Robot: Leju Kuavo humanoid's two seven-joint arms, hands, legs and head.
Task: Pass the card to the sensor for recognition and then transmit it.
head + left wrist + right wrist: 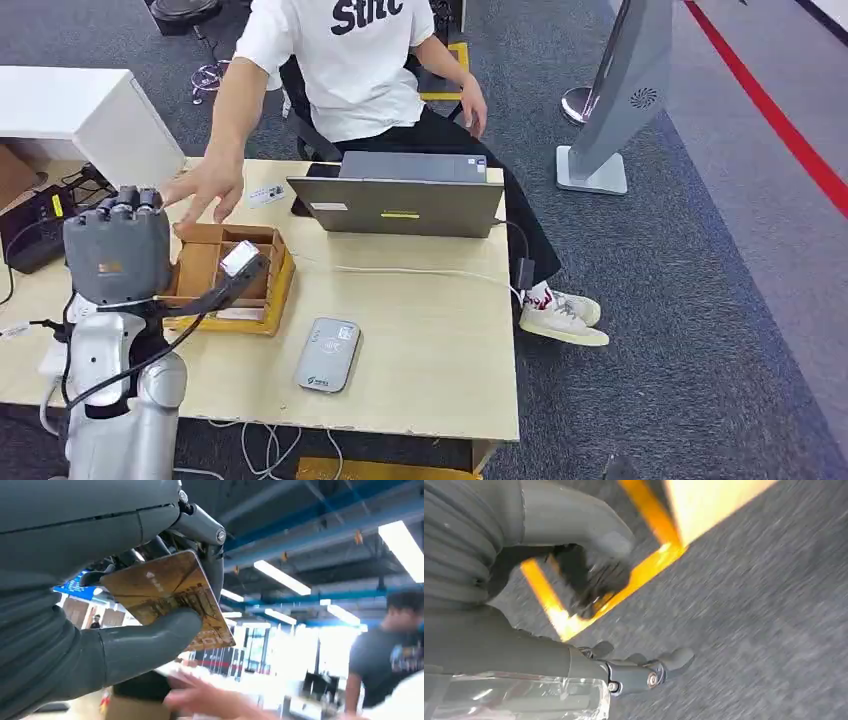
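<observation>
My left hand (115, 255) is raised over the left part of the table, above a wooden box (200, 270). It pinches a card (240, 258) between thumb and fingers. In the left wrist view the card (170, 592) is yellow-brown with a printed picture, and the thumb (145, 645) presses on its face. The grey card sensor (328, 353) lies flat on the table, to the right of the hand and nearer the front edge. My right hand (524, 645) hangs over grey carpet and holds nothing, its fingers loosely apart.
A person in a white shirt sits behind the table, one hand (205, 190) reaching toward the wooden box. A grey laptop (400, 200) stands at the back. A small card (265, 195) lies beside it. A white box (90, 110), a black device (35, 230) and cables crowd the left side.
</observation>
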